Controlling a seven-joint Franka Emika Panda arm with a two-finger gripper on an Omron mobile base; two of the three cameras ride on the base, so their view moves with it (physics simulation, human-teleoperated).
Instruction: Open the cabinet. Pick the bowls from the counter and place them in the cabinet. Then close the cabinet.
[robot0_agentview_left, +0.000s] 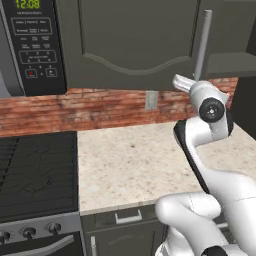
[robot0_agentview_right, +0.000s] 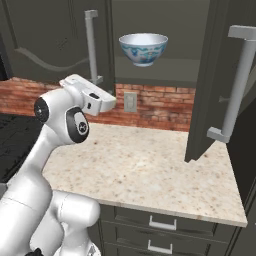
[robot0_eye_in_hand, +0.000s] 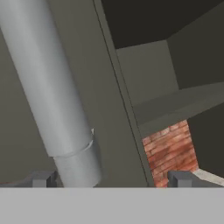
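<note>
The cabinet's left door (robot0_agentview_left: 130, 40) is partly open. Its right door (robot0_agentview_right: 207, 85) stands swung out over the counter (robot0_agentview_right: 150, 170). A white bowl with a blue pattern (robot0_agentview_right: 143, 48) sits on the shelf inside the cabinet. My gripper (robot0_eye_in_hand: 112, 179) is open at the foot of the left door's long grey bar handle (robot0_eye_in_hand: 57, 100), whose lower end lies between the two fingertips (robot0_eye_in_hand: 181, 178), nearer the left one. In the base views the hand (robot0_agentview_left: 186, 83) reaches up to that handle (robot0_agentview_right: 91, 45). Nothing is held.
A black microwave (robot0_agentview_left: 35, 45) hangs at the left over a black stovetop (robot0_agentview_left: 37, 170). A wall outlet (robot0_agentview_right: 130, 102) is set in the brick backsplash. Drawers (robot0_agentview_right: 162, 223) run below the counter. The right door's handle (robot0_agentview_right: 235, 85) juts out on the right.
</note>
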